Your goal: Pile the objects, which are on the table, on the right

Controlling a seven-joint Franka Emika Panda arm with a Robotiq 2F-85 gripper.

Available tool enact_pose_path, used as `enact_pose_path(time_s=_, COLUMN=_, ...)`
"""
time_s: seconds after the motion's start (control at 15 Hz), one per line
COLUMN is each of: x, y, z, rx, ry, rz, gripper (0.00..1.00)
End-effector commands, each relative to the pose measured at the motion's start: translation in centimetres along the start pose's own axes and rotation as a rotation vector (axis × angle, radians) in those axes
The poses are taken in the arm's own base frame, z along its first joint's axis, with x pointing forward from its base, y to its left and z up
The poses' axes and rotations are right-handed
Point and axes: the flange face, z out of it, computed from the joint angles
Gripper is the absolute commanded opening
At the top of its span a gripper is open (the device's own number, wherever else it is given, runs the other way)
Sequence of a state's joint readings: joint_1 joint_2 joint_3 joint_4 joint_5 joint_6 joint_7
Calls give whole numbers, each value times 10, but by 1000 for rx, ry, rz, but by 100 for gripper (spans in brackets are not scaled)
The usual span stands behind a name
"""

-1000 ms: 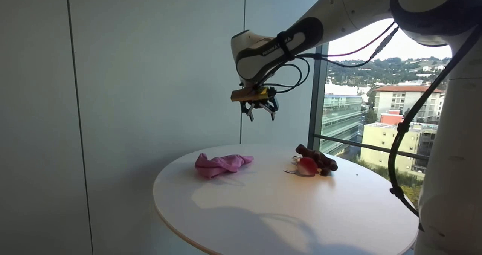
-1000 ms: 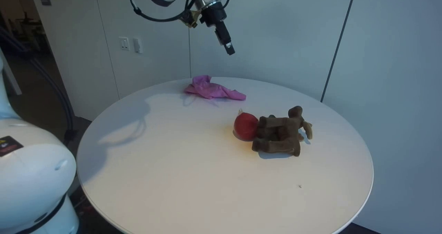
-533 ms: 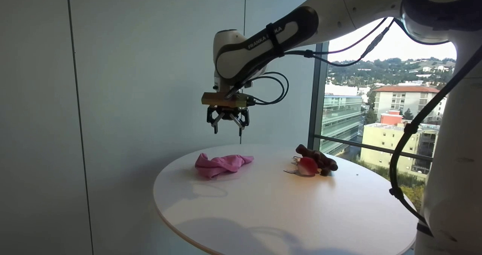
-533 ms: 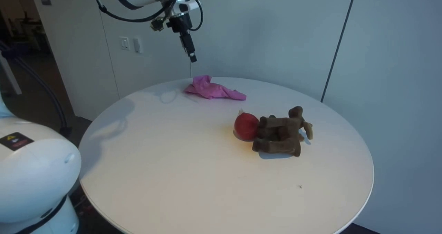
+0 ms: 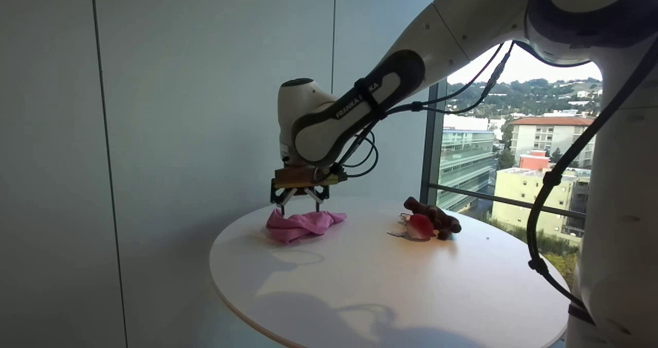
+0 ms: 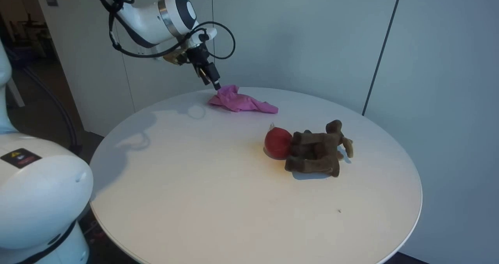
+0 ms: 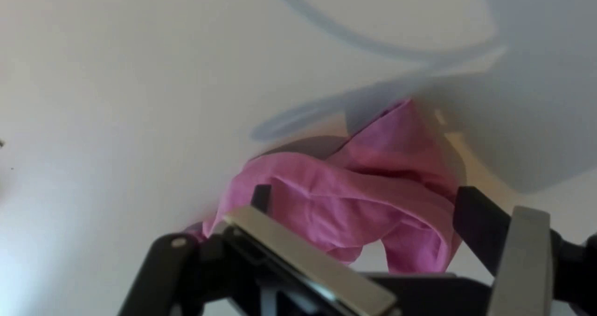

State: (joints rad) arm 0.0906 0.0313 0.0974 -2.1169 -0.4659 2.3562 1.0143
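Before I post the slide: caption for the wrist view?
Open gripper over a crumpled pink cloth on the table.

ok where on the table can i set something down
Bare: the broad table stretch between robot body and red object; also a smaller gap from red object to pink cloth. Crowded: red object beside brown plush; gripper over pink cloth.

End effector (image 5: 300, 211) lower, nr cloth (image 5: 303, 226)

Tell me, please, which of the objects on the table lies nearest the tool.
It is the pink cloth, just under the open tool; the red round object and brown plush toy lie farther off.
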Motion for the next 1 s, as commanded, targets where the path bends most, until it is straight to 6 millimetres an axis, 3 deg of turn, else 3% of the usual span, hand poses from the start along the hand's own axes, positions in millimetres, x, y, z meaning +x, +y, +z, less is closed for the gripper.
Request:
enact_pose_path(time_s=0.0, x=9, y=-4, z=31, rx=53, ry=86, rz=-58, gripper=100)
enact_pose_path(time_s=0.4, x=30, y=-10, z=59, rx=94, ry=244, rz=-154, gripper=100)
enact_pose_path(time_s=0.47, x=25, y=-10, z=62, rx=116, ry=182, rz=-147, gripper=75)
enact_pose_path(time_s=0.53, x=18, y=-11, z=66, rx=135, ry=115, rz=-138, gripper=73)
enact_pose_path(time_s=0.67, x=8, y=-16, z=66, rx=170, ry=21, rz=-135, gripper=57)
enact_pose_path(time_s=0.93, x=9, y=-16, z=60, rx=206, ry=17, rz=-137, gripper=28)
